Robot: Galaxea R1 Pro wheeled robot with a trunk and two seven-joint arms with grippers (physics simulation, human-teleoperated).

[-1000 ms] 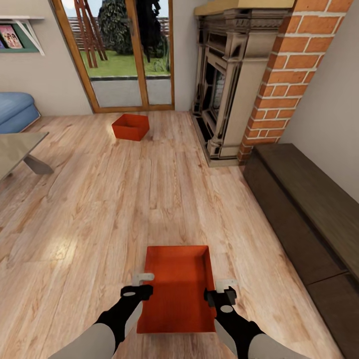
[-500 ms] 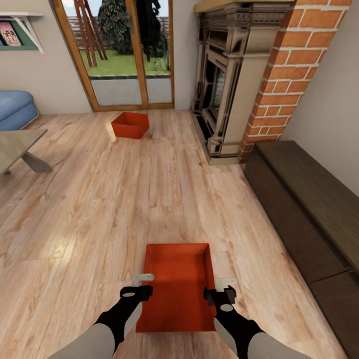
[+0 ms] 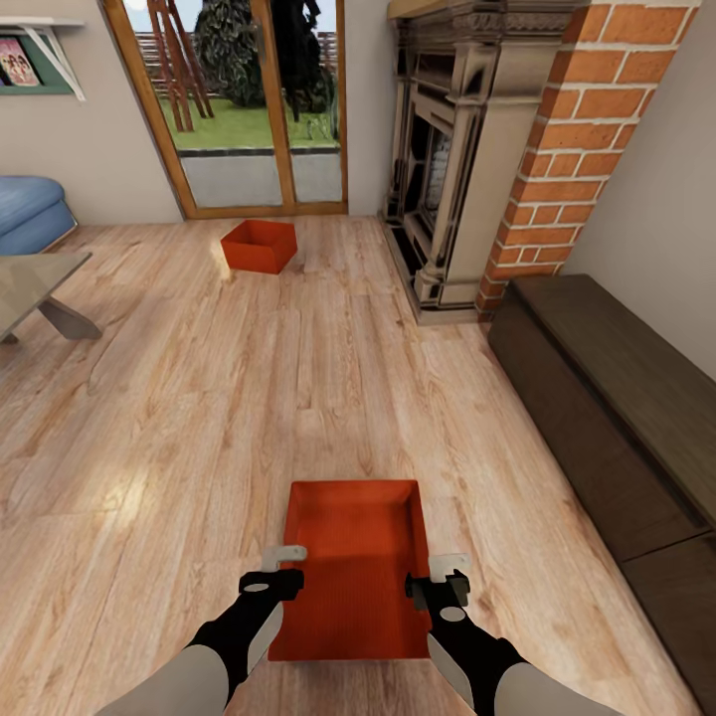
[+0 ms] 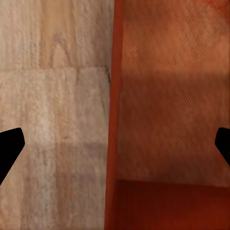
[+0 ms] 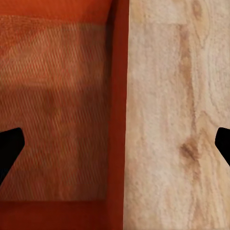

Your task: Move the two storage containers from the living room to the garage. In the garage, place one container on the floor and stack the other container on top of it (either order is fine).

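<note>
You are working in the living room [image 3: 298,398], readying a two-handed lift of the near container [image 3: 348,567], low in the frame. Your left gripper [image 3: 283,562] and right gripper [image 3: 443,574] are straddling its side walls, fingers spread. Next, pinching both walls looks needed. The other container [image 3: 260,246] is sitting upper left. No legible writing.

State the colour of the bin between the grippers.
Red-orange; the bin shows best in the head view.

The head camera looks forward and down across the wood floor [image 3: 199,418]; both wrist cameras face close down onto the near container's [image 3: 350,567] opposite walls.
</note>
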